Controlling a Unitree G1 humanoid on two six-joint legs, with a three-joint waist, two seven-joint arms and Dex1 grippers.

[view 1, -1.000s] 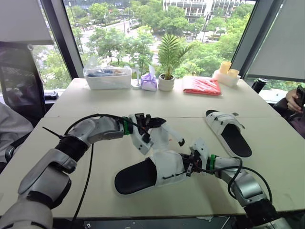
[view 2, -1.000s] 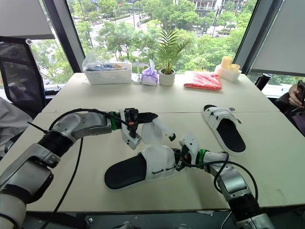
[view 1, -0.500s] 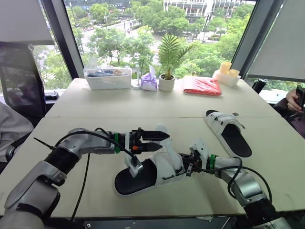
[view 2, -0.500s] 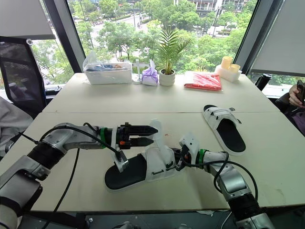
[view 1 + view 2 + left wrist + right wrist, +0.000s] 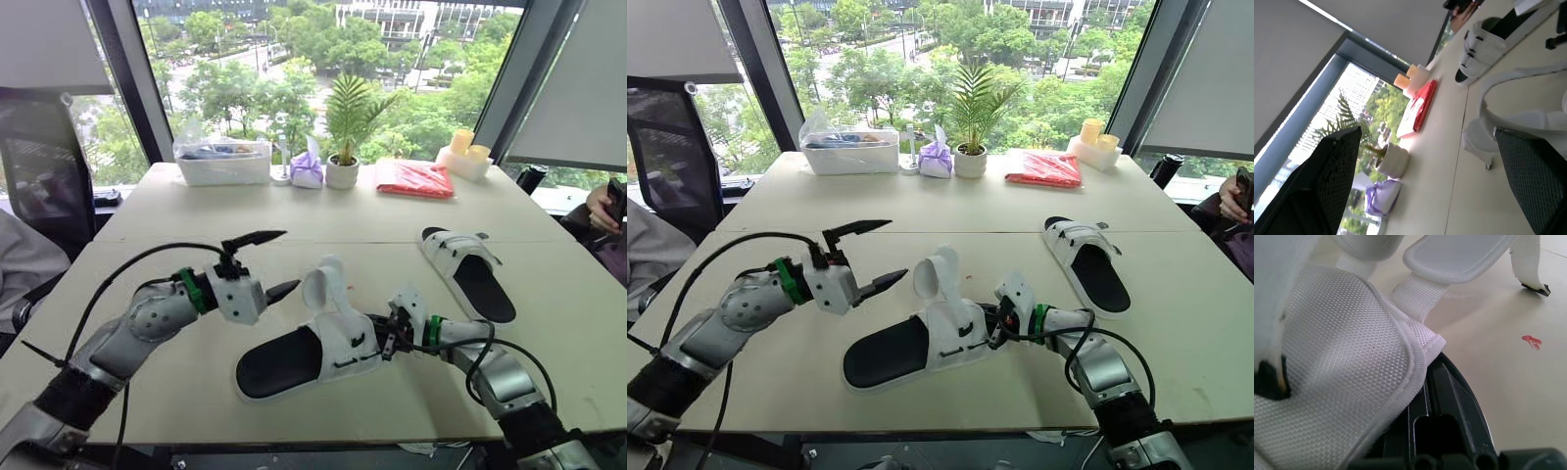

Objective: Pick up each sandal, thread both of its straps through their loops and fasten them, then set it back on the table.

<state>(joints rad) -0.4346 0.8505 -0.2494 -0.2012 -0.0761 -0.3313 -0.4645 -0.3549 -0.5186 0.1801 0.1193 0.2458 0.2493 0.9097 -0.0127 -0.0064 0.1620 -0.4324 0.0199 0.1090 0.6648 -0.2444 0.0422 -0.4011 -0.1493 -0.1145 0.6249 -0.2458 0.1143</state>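
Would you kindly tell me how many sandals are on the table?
2: the near sandal lies at the front, beside the right gripper; the far sandal lies farther back toward the right.

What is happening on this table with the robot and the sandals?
A robot is working on the near sandal, which lies on the table. Its right gripper is at the sandal's side, against the white upper. One strap stands up loose, not yet fastened. The left gripper is open and holds nothing, hovering just left of that strap. A second sandal lies farther off on the robot's right.
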